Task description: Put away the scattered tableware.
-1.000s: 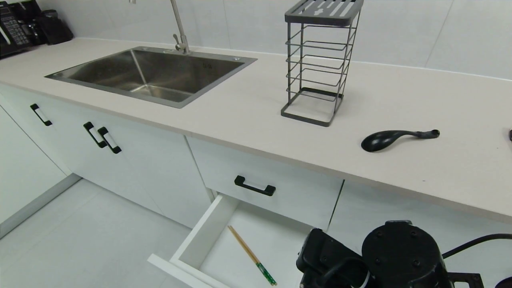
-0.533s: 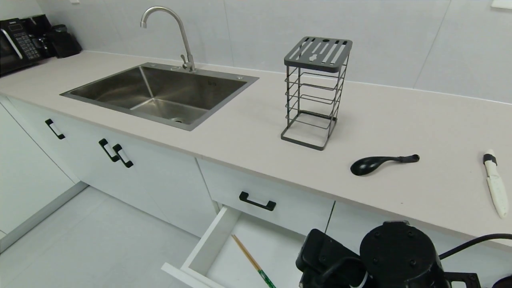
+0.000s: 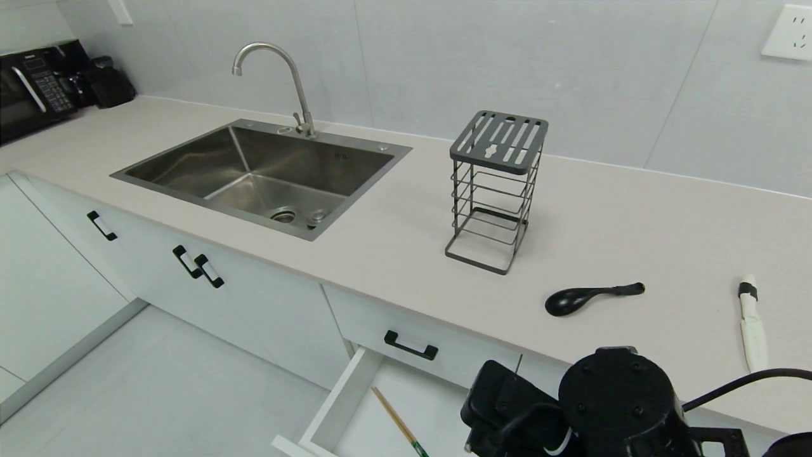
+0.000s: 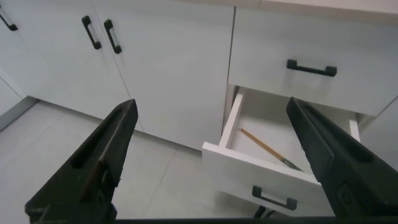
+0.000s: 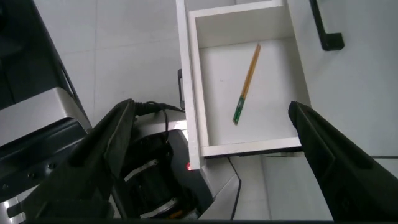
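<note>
Home kitchen: steel sink (image 3: pixel 266 174), faucet (image 3: pixel 279 79), white cabinets (image 3: pixel 190 279), microwave (image 3: pixel 28 92).

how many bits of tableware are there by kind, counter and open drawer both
spoon: 1
knife: 1
chopsticks, lying close together in the drawer: 1 set
total: 3

A black spoon (image 3: pixel 590 298) lies flat near the counter's (image 3: pixel 634 241) front edge, bowl to the left. A white, black-banded knife (image 3: pixel 752 325) lies farther right. Green-tipped wooden chopsticks (image 3: pixel 396 423) rest in the open drawer (image 3: pixel 341 398) below.
</note>
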